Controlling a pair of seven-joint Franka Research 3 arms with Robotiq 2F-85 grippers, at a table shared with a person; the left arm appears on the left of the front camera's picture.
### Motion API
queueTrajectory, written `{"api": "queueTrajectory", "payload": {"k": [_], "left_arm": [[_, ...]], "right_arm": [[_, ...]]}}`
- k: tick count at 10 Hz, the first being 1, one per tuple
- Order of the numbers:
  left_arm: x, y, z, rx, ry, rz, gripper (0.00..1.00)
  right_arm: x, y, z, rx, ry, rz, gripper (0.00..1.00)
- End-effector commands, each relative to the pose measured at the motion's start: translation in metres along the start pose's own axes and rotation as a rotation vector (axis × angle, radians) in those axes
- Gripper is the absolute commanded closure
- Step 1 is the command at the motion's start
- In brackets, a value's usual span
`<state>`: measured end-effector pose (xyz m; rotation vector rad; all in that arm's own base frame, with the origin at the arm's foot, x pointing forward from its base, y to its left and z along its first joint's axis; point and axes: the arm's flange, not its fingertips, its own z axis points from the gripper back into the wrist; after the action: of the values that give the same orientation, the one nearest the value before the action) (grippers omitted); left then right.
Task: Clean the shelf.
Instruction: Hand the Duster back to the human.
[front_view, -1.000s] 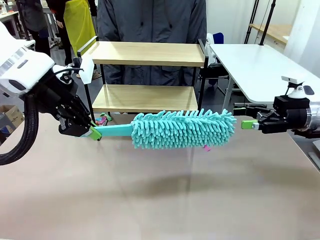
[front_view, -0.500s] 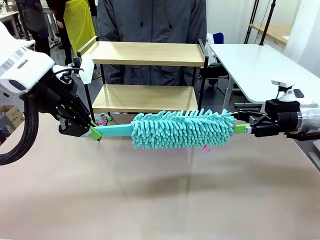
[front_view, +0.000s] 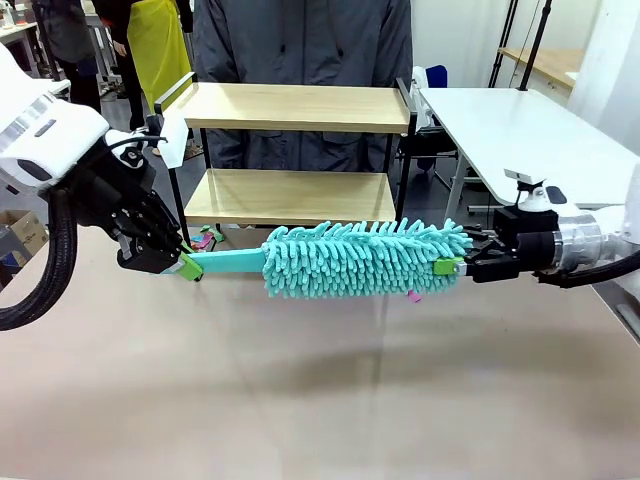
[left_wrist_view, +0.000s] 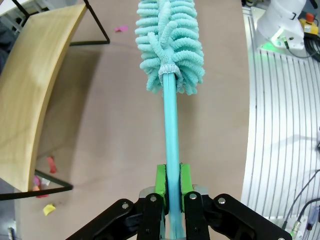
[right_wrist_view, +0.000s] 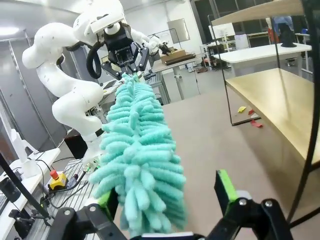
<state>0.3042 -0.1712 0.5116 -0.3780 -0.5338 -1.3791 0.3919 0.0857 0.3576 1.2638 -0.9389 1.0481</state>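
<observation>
- At the left of the front view we see the left gripper (front_view: 183, 262) clamped on the flat teal handle (front_view: 225, 262) of a microfibre duster (front_view: 365, 259). In the left wrist view its green pads (left_wrist_view: 160, 181) press both sides of the handle (left_wrist_view: 172, 145).
- The duster is held level above the brown table (front_view: 320, 390), its fluffy teal head (front_view: 365, 259) pointing toward the robot's right.
- Behind the duster, at the far side of the table, stands the shelf (front_view: 295, 150): two light wooden boards on thin black legs, with raised rails at each end. A person in a grey jacket (front_view: 300, 40) stands directly behind it.
- Small coloured paper scraps (front_view: 207, 239) lie on the table beside the shelf's left legs; a pink scrap (front_view: 412, 296) lies under the duster head.
- At the right, the right gripper (front_view: 448, 266) meets the tip of the duster head. In the right wrist view its fingers (right_wrist_view: 226, 189) stand apart, one on each side of the head (right_wrist_view: 140, 160), not pressing it.
- A white side table (front_view: 510, 130) stands at the far right.
</observation>
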Motion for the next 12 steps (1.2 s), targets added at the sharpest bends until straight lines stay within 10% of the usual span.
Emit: {"api": "queueTrajectory", "payload": {"k": [1,3,4,5,6,7,8,12], "left_arm": [[0.0013,-0.0009,0.0019,-0.006,-0.009,0.016,0.87],[0.0013,-0.0009,0.0019,-0.006,-0.009,0.016,0.87],[0.0013,-0.0009,0.0019,-0.006,-0.009,0.016,0.87],[0.0013,-0.0009,0.0019,-0.006,-0.009,0.016,0.87],[0.0013,-0.0009,0.0019,-0.006,-0.009,0.016,0.87],[0.0013,-0.0009,0.0019,-0.006,-0.009,0.016,0.87],[0.0013,-0.0009,0.0019,-0.006,-0.009,0.016,0.87],[0.0013,-0.0009,0.0019,-0.006,-0.009,0.016,0.87]], "right_arm": [[-0.0083,0.0032,-0.0191,-0.008,-0.032,0.035,0.0],[-0.0081,0.0035,-0.0261,0.007,-0.054,0.079,0.0],[-0.0089,0.0032,-0.0265,0.018,-0.053,0.075,0.59],[-0.0094,0.0029,-0.0267,0.029,-0.061,0.076,0.59],[-0.0092,0.0023,-0.0265,0.043,-0.067,0.076,1.0],[-0.0104,0.0021,-0.0258,0.059,-0.078,0.077,0.64],[-0.0114,0.001,-0.0254,0.058,-0.08,0.076,1.0],[-0.0124,-0.0018,-0.0242,0.06,-0.057,0.088,1.0]]}}
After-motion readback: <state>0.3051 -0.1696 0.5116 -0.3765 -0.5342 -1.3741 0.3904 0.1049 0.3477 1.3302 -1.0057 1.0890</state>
